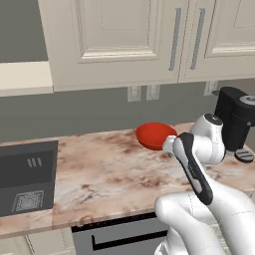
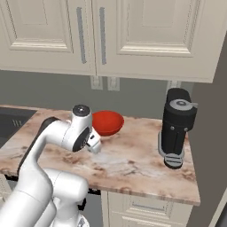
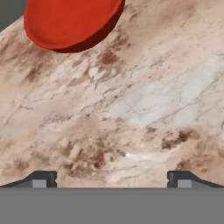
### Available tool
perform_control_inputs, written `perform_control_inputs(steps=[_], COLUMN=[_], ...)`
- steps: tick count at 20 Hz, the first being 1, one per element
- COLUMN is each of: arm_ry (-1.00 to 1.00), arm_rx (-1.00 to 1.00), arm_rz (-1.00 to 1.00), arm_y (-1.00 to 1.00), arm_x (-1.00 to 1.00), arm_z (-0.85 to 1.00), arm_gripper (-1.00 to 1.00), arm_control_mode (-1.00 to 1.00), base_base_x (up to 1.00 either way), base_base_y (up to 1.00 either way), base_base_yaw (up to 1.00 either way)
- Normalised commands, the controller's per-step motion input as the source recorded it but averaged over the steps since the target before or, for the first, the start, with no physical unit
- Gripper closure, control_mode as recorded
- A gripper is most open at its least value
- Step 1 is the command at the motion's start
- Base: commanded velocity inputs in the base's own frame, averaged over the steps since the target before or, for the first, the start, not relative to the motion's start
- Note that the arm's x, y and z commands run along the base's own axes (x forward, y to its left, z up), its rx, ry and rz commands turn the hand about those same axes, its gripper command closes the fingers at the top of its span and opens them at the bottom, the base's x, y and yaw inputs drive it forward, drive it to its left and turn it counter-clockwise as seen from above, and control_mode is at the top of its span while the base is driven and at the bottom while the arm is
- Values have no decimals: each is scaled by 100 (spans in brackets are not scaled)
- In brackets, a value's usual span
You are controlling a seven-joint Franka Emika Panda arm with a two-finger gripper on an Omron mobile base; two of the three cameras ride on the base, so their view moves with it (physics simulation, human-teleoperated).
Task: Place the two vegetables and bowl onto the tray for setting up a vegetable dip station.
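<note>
Marbled brown surface (image 3: 144,109) lay under the end effector (image 3: 112,179), whose two fingertips (image 3: 41,179) stood fully apart, holding nothing and touching nothing. In the hand view the red bowl (image 3: 70,22) sat at about 11 o'clock, well apart from the fingertips.
</note>
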Motion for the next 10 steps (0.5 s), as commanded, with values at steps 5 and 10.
perform_control_inputs(steps=[5,10], arm_ry=[0,0], arm_rx=[8,8], arm_rz=[0,0], arm_y=[-41,-40], arm_x=[39,37], arm_z=[-11,0], arm_gripper=[-100,-100], arm_control_mode=[-100,-100], base_base_x=[0,0], base_base_y=[0,0], base_base_yaw=[0,0])
